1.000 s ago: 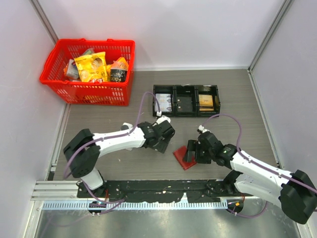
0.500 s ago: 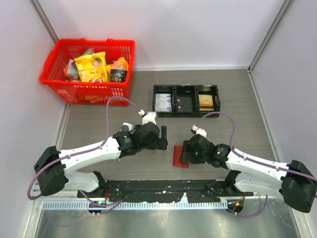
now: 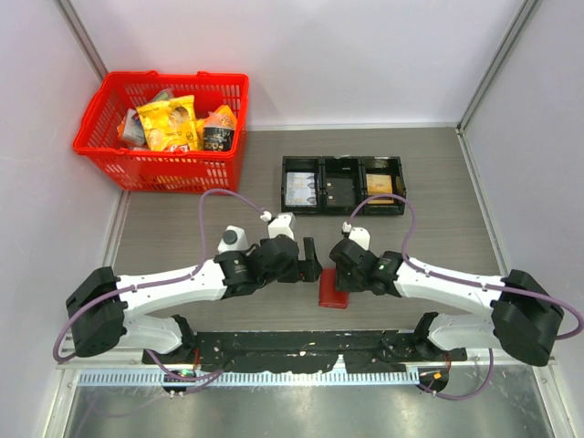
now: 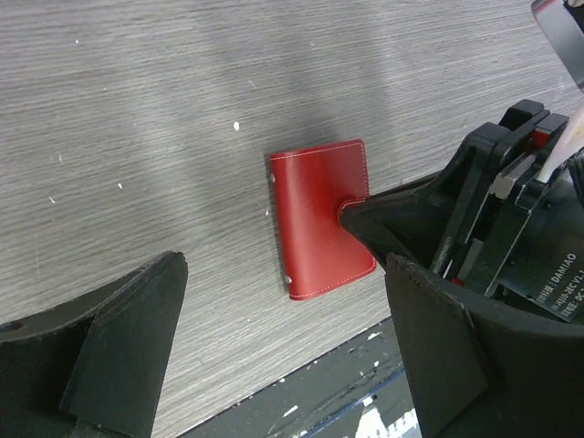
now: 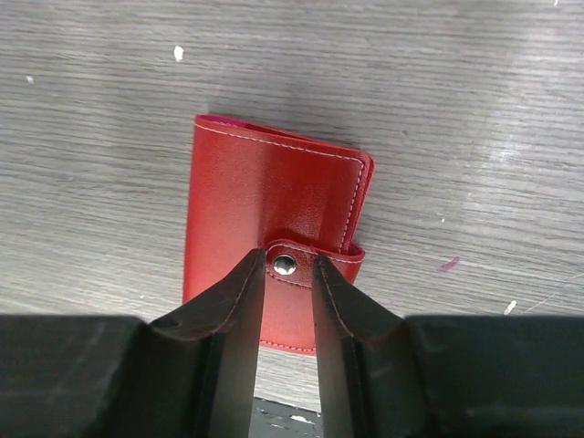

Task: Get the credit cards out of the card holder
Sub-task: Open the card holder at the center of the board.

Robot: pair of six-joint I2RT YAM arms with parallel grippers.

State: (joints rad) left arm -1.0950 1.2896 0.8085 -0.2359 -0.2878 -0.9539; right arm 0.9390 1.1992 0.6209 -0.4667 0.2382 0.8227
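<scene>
The red card holder lies closed and flat on the table near its front edge, its snap tab fastened. The credit cards are hidden. My right gripper points down at the holder, its jaws a narrow gap apart. Its fingertips stand on either side of the tab's metal snap; nothing looks pinched. My left gripper hovers just left of the holder, wide open with nothing between its fingers.
A black three-compartment tray with paper items sits behind the grippers. A red basket of snack packs stands at the back left. The black arm-mount rail runs right in front of the holder.
The right gripper slid left over the holder and narrowed its jaws around the snap. The holder has turned from tilted to nearly square with the table. The left gripper moved right, close to the holder.
</scene>
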